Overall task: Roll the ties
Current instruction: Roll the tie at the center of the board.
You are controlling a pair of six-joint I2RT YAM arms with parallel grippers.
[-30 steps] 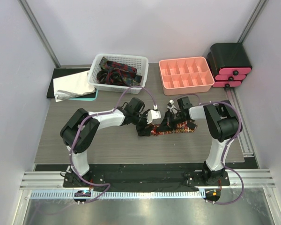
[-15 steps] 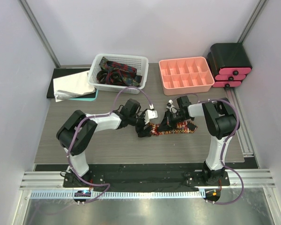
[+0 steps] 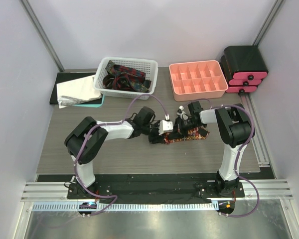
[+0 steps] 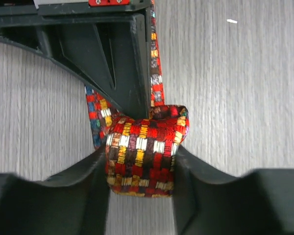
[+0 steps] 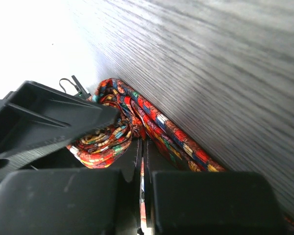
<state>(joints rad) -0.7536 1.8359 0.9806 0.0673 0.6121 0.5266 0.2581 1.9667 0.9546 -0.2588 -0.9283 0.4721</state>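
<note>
Left end effector (image 4: 142, 155) around tie (image 4: 145, 139)

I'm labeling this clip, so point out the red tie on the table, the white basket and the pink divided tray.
red tie (image 4: 143, 156), left wrist view, on its rolled-up end.
white basket (image 3: 120, 91), top view, on its near wall.
pink divided tray (image 3: 199, 93), top view, on its near wall.

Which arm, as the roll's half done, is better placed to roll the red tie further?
Left, probably: the left gripper grips the rolled end of the red tie, while the right gripper pinches its flat strip.
</note>
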